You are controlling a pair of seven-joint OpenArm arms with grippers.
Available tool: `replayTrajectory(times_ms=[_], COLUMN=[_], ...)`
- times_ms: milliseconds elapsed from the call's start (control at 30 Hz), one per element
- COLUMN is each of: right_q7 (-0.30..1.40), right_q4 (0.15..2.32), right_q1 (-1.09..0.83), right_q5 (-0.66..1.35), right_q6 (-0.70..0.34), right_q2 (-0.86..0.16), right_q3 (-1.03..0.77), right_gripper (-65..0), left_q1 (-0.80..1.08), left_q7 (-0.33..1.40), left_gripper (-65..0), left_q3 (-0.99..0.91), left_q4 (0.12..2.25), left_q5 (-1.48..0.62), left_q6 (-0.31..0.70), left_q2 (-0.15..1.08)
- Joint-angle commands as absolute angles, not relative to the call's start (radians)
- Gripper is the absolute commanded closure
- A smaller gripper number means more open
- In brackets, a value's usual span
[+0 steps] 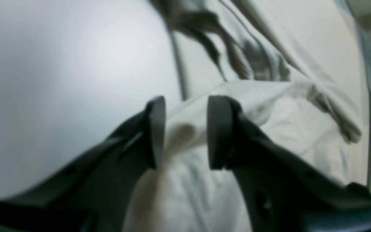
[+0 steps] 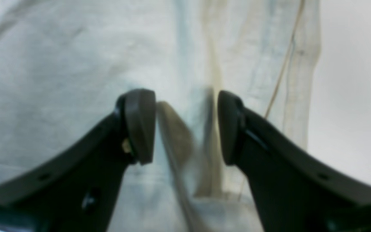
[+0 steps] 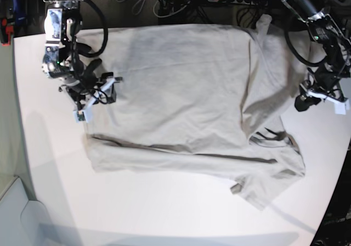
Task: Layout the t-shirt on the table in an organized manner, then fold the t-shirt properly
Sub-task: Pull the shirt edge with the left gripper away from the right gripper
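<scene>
T-shirt lay spread on the white desk, covering most of the middle, body mostly flat. One long fold ridge ran across it toward 6 o'clock, and the side at 3 o'clock was bunched, with a sleeve rumpled near 4 o'clock. Layout looked roughly done but not tidy.

Left hand sat at 3 o'clock in the base view, by the bunched edge. Wrist view showed its jaws apart with the cloth lying below them and nothing between the pads. The pads weren't pinching it; they were plainly apart and well above the desk. So grip state: open, holding nothing.

Right hand sat at 9 o'clock in the base view, over the shirt's edge there. Jaws were clearly open, cloth and a hem seam visible below and between them, nothing clamped.

Judged step: taking hold of both side edges to pull the shirt flat, or to start the first fold.

To do it well:
- Left hand should catch only the top fold at the bunched side, not both layers, then draw outward toward 3 o'clock to smooth it.
- Right hand should drop onto the hem and close on it before any pull.
- Pull both sides together and low over the desk, or the ridge near 6 o'clock will likely deepen.
- Straighten the crumpled sleeve before folding.
</scene>
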State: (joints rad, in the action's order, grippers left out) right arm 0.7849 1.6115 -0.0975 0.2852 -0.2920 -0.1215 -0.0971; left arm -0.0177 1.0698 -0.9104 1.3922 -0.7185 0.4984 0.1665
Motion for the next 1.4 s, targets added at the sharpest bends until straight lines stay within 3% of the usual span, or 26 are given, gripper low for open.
replayTrajectory(times_ms=[0,100,167,333,567,833,933,1000,1067,1167,1267,1300,1367], right_q7=[0.766,0.766,0.766,0.766,0.766,0.766,0.766,0.766,0.766,0.766,0.766,0.766,0.766], right_q4=[1.629,1.629,1.629,1.629,1.629,1.629,1.629,1.629,1.629,1.629,1.629,1.629,1.629], right_q1=[-0.087,-0.087,-0.087,-0.085,-0.088,-0.091,-0.091,-0.091,-0.091,-0.091,-0.091,-0.091,-0.091], right_q5=[0.292,0.292,0.292,0.292,0.292,0.292,0.292,0.292,0.292,0.292,0.292,0.292,0.292], right_q6=[-0.298,-0.298,-0.298,-0.298,-0.298,-0.298,-0.298,-0.298,-0.298,-0.298,-0.298,-0.298,-0.298], right_q2=[-0.130,-0.130,-0.130,-0.130,-0.130,-0.130,-0.130,-0.130,-0.130,-0.130,-0.130,-0.130,-0.130], right_q3=[-0.099,-0.099,-0.099,-0.099,-0.099,-0.099,-0.099,-0.099,-0.099,-0.099,-0.099,-0.099,-0.099], right_gripper=[-31.0,-31.1,-31.2,-31.2,-31.1,-31.1,-31.0,-31.0,-31.0,-31.0,-31.0,-31.0,-31.0], left_q1=[-0.033,-0.031,-0.022,0.005,0.048,0.050,0.050,0.051,0.051,0.051,0.071,0.084,0.113], left_q7=[1.070,1.118,1.144,1.141,1.055,1.049,1.064,1.075,1.093,1.104,1.104,1.104,1.104], left_gripper=[-23.2,-32.6,-43.4,-63.6,-65.0,-65.0,-65.0,-57.6,-42.7,-20.1,-2.7,0.0,-0.7], left_q3=[-0.937,-0.995,-0.995,-0.881,-0.708,-0.705,-0.702,-0.707,-0.708,-0.708,-0.711,-0.719,-0.757], left_q4=[1.429,1.452,1.443,1.442,1.411,1.339,1.346,1.349,1.346,1.343,1.354,1.368,1.429], left_q5=[-0.739,-0.731,-0.733,-0.730,-0.711,-0.688,-0.690,-0.690,-0.690,-0.684,-0.691,-0.697,-0.719], left_q6=[0.506,0.504,0.504,0.504,0.504,0.506,0.562,0.633,0.698,0.698,0.698,0.698,0.698], left_q2=[0.183,0.203,0.231,0.271,0.274,0.271,0.265,0.249,0.245,0.243,0.243,0.243,0.236])
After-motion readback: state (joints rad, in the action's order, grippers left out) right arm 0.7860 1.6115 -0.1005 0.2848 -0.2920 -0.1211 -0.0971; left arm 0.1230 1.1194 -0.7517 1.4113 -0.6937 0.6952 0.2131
